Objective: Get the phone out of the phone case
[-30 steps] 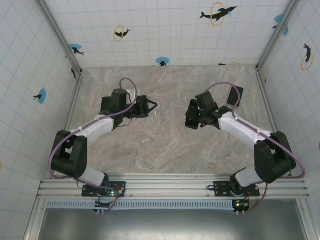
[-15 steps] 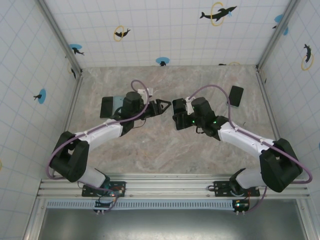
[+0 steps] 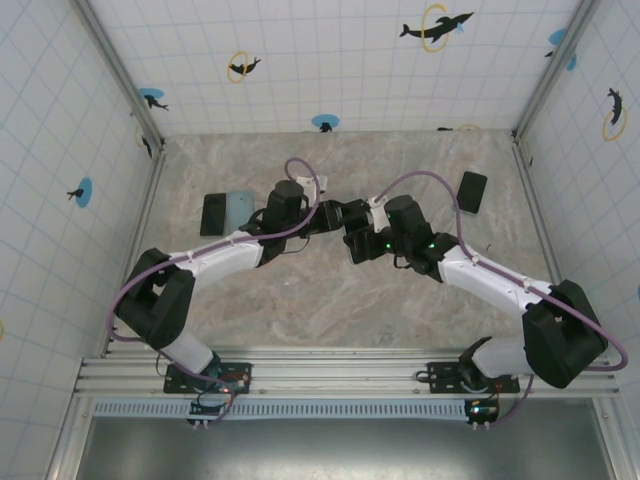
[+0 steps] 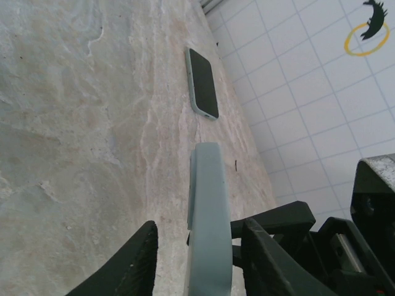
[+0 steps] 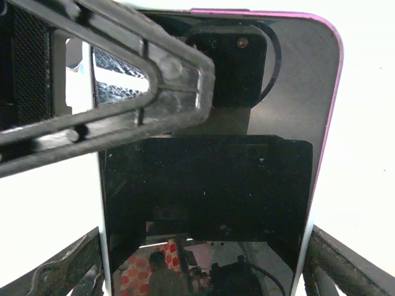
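My right gripper (image 3: 362, 238) holds the phone (image 5: 210, 185) in its phone case (image 4: 207, 228) above the middle of the table, shut on the case's long sides. The dark screen faces the right wrist camera, between pale and pink case rims. My left gripper (image 3: 338, 215) has come in from the left, its jaws either side of the case's pale blue-grey end. The left finger (image 4: 133, 265) stands clear of the case and the right finger (image 4: 271, 259) is close to it. One left finger (image 5: 123, 80) crosses the top of the right wrist view.
Another cased phone (image 3: 472, 192) (image 4: 202, 83) lies flat at the back right near the wall. A dark phone (image 3: 213, 213) and a pale blue case (image 3: 238, 208) lie at the left. Tiled walls close in the marble table (image 3: 300, 300) on three sides.
My left gripper has swung right from the things at the left to the held phone, and its jaws have narrowed around the case. My right gripper carried the phone left to the centre.
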Controlling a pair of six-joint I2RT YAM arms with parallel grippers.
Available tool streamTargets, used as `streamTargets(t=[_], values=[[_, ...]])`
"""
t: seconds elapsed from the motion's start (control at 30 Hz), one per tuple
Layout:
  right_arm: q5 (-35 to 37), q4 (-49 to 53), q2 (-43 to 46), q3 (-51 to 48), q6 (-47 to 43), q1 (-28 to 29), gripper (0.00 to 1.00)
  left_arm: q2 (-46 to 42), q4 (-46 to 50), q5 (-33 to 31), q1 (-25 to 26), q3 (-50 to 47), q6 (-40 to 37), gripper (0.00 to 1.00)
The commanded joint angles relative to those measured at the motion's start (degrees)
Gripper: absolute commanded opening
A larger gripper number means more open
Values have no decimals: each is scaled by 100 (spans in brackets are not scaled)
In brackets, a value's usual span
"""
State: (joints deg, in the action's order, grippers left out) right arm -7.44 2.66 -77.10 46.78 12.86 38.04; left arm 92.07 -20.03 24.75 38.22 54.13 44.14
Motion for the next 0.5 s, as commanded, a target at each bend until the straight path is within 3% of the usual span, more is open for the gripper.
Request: streamTargets(t=[0.0,0.17,0.3,0.47], values=[[-119,-138,152,270,-92,21,30,88,12,-24,30,139,-158,29],[-140,-90,116,309,-84,-4,30,109,18,17,38,124,-156,17],[-205,-117,116,263,-41,-58,32,86,2,20,37,134,-108,13],[-307,-220,182,148,-4,-119,59,80,-150,10,15,135,78,11]])
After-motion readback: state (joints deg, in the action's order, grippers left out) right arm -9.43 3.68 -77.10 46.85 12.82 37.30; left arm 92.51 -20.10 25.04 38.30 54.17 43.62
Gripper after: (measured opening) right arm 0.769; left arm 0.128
